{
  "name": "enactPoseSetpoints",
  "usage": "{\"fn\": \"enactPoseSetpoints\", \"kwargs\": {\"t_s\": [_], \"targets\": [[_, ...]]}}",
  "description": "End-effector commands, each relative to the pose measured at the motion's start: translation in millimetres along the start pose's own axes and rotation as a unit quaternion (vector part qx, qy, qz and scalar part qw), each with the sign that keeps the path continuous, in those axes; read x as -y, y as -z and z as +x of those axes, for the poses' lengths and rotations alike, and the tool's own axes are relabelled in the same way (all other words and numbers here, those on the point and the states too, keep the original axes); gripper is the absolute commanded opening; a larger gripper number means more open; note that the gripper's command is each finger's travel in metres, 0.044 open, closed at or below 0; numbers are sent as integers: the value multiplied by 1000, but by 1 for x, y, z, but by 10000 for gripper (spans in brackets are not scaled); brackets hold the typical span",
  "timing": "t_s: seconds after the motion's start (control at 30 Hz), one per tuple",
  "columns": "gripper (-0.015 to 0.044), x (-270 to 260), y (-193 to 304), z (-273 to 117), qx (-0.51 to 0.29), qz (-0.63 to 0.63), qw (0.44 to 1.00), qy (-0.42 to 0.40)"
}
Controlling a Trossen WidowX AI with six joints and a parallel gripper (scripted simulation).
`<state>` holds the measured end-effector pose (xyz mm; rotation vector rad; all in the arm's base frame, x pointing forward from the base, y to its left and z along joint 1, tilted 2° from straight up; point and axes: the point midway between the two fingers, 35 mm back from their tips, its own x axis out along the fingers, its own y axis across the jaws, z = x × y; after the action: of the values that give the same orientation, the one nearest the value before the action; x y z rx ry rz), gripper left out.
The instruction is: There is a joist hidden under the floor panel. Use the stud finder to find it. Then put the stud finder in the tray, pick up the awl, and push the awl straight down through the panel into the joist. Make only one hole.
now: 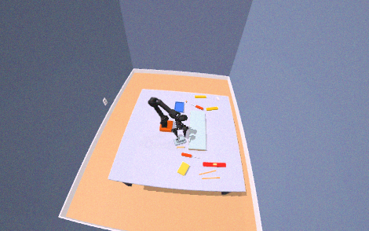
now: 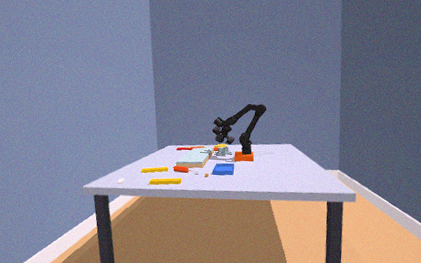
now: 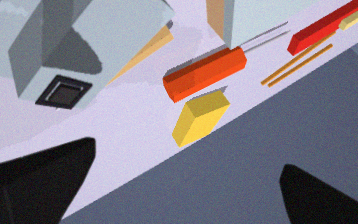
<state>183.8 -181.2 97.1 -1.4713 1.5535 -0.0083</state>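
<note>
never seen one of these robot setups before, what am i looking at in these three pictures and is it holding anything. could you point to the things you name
It is one black robot arm on an orange base (image 1: 161, 128) (image 2: 244, 157), ending in a two-fingered gripper (image 1: 180, 133) (image 3: 188, 160). The top picture looks down on the table, the exterior one looks across it from one end, and the wrist one looks out past the fingers.

On the table are a long pale panel (image 1: 197, 131) (image 2: 193, 160), a blue tray (image 1: 179, 106) (image 2: 223, 169), a grey device (image 1: 180, 141) (image 3: 117, 42) that is probably the stud finder, two orange-handled tools, a yellow block (image 1: 183, 168) (image 3: 200, 120) and a red bar (image 1: 214, 164) (image 3: 320, 32).

The gripper is open and holds nothing.
</note>
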Motion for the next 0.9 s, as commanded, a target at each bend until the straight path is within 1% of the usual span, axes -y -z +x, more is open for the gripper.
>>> {"fn": "enactPoseSetpoints", "kwargs": {"t_s": [0.0, 0.13, 0.3, 0.47, 0.63, 0.7, 0.73, 0.87], "targets": [[440, -1, -5, 11, 5, 378, 920, -107], [440, -2, -6, 13, -9, 469, 873, -132], [440, -4, -7, 16, -35, 576, 800, -162], [440, -6, -8, 18, -70, 671, 713, -190], [440, -8, -9, 20, -111, 754, 613, -208], [440, -8, -2, 26, -112, 760, 609, -195], [440, -8, 4, 31, -117, 773, 595, -187], [440, -11, 1, 31, -165, 843, 471, -199]]}}
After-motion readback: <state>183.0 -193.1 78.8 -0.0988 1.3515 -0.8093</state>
